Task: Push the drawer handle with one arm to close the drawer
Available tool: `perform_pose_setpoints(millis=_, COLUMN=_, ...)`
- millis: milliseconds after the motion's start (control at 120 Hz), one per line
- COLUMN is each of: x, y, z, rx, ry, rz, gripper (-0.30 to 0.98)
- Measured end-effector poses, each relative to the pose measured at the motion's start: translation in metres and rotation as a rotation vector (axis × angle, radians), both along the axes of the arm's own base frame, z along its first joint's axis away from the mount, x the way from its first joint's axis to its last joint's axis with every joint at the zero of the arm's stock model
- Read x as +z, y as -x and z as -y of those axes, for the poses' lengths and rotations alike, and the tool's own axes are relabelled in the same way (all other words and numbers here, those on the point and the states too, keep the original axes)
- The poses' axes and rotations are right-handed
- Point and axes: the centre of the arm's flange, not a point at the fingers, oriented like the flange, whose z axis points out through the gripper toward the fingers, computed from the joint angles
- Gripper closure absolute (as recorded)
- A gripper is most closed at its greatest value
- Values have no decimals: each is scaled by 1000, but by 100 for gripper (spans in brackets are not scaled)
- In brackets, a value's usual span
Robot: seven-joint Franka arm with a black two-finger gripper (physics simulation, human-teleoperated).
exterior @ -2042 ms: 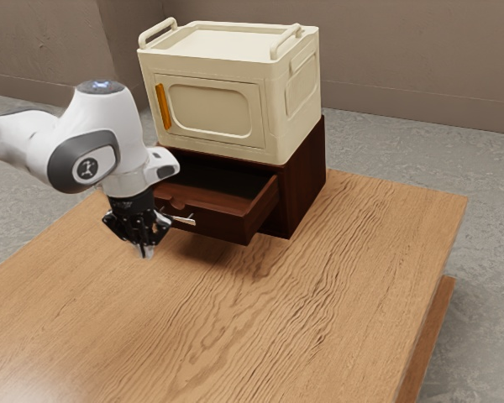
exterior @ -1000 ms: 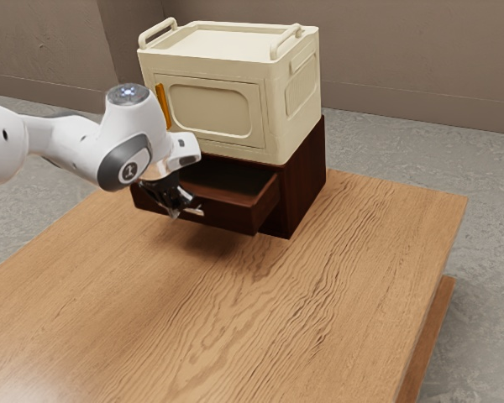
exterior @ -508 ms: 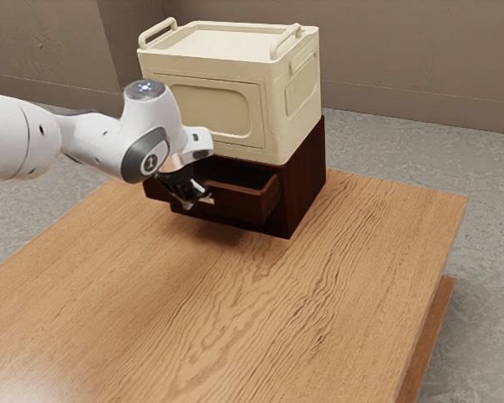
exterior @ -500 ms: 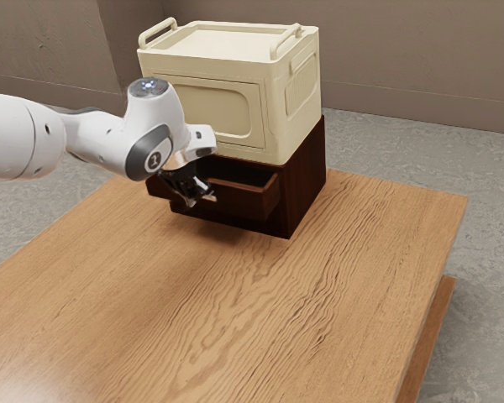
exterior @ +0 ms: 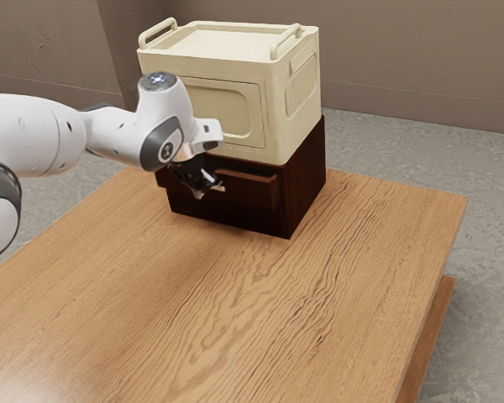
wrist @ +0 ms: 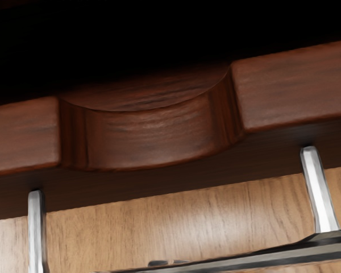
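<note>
Gripper (exterior: 203, 186) by the handle (wrist: 318, 190), apart or together I cannot tell. Push level and square toward the desk's far edge (exterior: 403, 188), easing off as the drawer (exterior: 254, 192) seats.

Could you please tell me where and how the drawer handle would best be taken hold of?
I would grip the drawer handle midway between its two metal posts, coming from in front and closing from above and below: the posts stand out from the drawer front, likely leaving room behind.
</note>
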Motion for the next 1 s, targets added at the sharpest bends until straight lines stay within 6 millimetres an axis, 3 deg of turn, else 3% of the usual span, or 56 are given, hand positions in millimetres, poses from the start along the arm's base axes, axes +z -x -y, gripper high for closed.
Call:
perform_pose_setpoints(millis=425, x=2, y=-27, z=1, rx=-59, ry=-4, rz=16, gripper=77)
perform_pose_setpoints(millis=625, x=4, y=-27, z=-1, rx=-73, ry=-2, rz=20, gripper=79)
perform_pose_setpoints(millis=725, x=-8, y=22, z=0, rx=-44, ry=63, rz=-31, gripper=79)
perform_pose_setpoints(millis=783, x=-2, y=60, z=2, rx=-27, ry=99, rz=-44, gripper=79)
perform_pose_setpoints(millis=833, x=19, y=104, z=10, rx=-10, ry=137, rz=-39, gripper=68)
perform_pose_setpoints(millis=883, x=63, y=137, z=21, rx=5, ry=178, rz=-13, gripper=57)
perform_pose_setpoints(millis=1000, x=142, y=179, z=39, rx=33, ry=236, rz=27, gripper=33)
